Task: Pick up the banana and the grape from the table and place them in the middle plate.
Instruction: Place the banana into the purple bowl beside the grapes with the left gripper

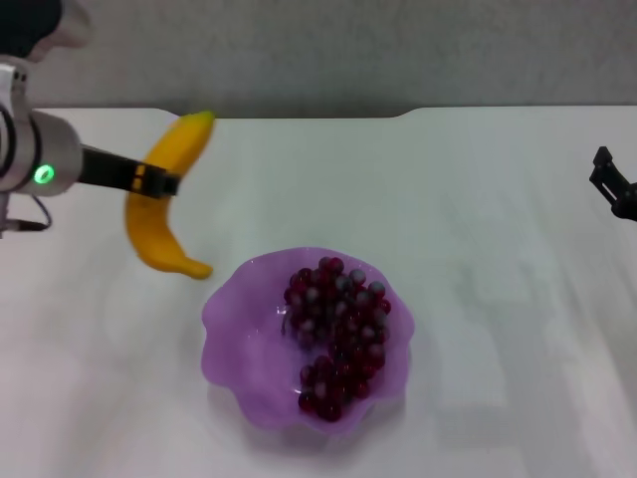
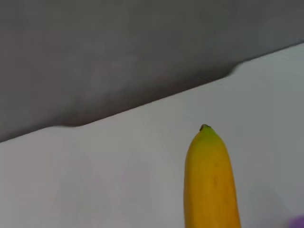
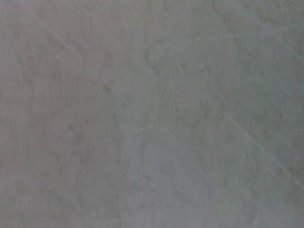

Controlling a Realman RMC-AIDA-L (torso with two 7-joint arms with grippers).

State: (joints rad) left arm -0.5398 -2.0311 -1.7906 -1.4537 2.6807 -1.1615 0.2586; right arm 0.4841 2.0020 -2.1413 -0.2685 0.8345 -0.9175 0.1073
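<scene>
My left gripper (image 1: 156, 180) is shut on the orange-yellow banana (image 1: 164, 204) and holds it above the white table (image 1: 478, 199), up and to the left of the purple middle plate (image 1: 239, 344). The banana's green tip also shows in the left wrist view (image 2: 209, 180). The bunch of dark red-purple grapes (image 1: 338, 334) lies inside the plate, toward its right half. My right gripper (image 1: 617, 189) is at the far right edge of the head view, away from the plate. The right wrist view shows only a grey surface.
The table's rounded back edge (image 1: 398, 113) meets a grey wall behind. A sliver of the purple plate (image 2: 298, 221) shows in the left wrist view.
</scene>
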